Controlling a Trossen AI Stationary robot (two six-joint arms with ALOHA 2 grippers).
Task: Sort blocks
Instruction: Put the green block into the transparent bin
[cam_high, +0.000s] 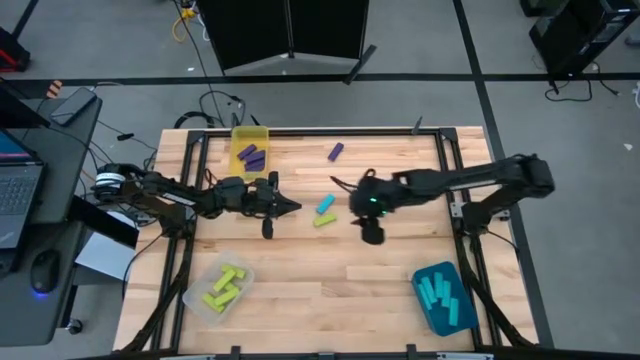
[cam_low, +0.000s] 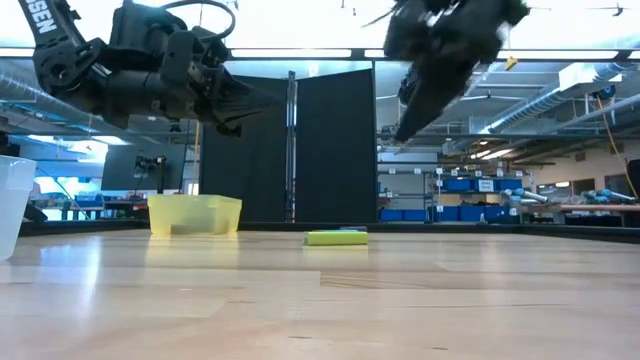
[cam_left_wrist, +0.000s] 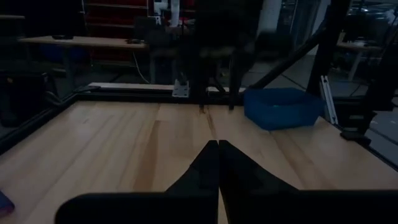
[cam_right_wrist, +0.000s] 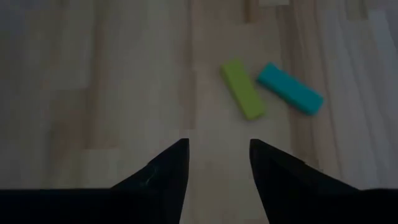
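Observation:
A yellow-green block and a cyan block lie side by side mid-table; both show in the right wrist view, green block and cyan block. A purple block lies near the far edge. My right gripper hangs above the table just right of the pair, open and empty. My left gripper sits left of the pair, raised, its fingers shut and empty. Purple blocks lie in the yellow bin, green ones in the clear bin, cyan ones in the teal bin.
The yellow bin stands at the far left, the clear bin at the near left corner, the teal bin at the near right corner. Bare wood lies between the bins. A dark frame runs along the table's edges.

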